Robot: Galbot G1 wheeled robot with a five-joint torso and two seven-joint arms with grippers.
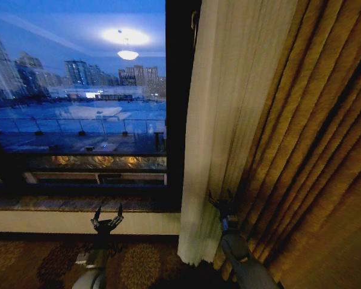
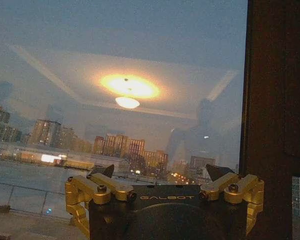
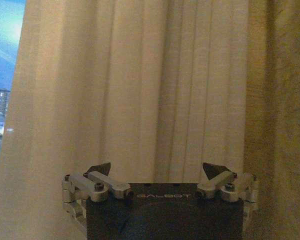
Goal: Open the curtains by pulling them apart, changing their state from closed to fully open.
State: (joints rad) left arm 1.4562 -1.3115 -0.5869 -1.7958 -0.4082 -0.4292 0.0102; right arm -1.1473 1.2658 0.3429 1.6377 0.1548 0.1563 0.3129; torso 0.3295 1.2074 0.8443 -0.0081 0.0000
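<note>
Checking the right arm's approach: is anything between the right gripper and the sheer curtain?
Nothing: in the right wrist view the open right gripper faces the sheer curtain directly.

The curtains [image 1: 213, 126] are made of thin, soft cloth. The golden drapes [image 1: 313, 150] are made of thick, rough cloth. The window glass [image 1: 78, 90] is seen as smooth and shiny.

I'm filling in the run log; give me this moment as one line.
left gripper: open, empty, facing window | right gripper: open, before sheer curtain | curtain bunched beside golden drape
</note>
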